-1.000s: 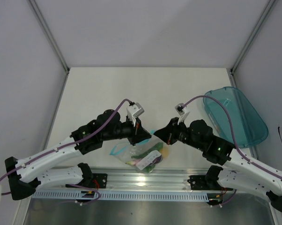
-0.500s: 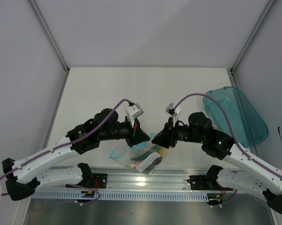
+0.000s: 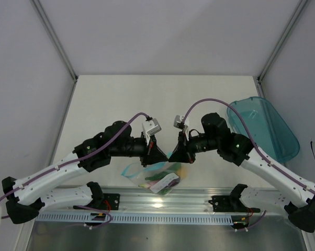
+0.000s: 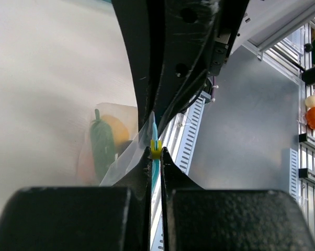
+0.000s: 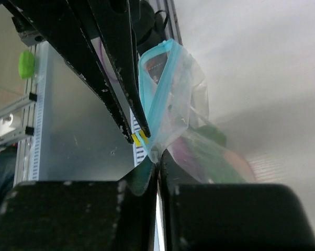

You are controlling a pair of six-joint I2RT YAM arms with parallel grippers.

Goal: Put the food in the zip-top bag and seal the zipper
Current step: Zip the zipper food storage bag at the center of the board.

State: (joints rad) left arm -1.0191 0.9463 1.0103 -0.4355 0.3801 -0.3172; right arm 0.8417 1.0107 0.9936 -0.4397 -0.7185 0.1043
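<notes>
At the table's near edge, the left gripper and right gripper are clamping the zipper of the zip-top bag, which is holding the food. Sealing needs steady pinching along the strip.

We log bag as clear crinkly plastic, glossy; zipper smooth teal plastic. Tray translucent teal plastic (shiny). Table matt off-white. Rail brushed metal. Left fingers matt black, grainy.

Top view: bright, diffuse light, soft shadows. Wrist views: left gripper and right gripper dark and blurred near the lens. Zip-top bag beyond the tips hazy, washed-out.
</notes>
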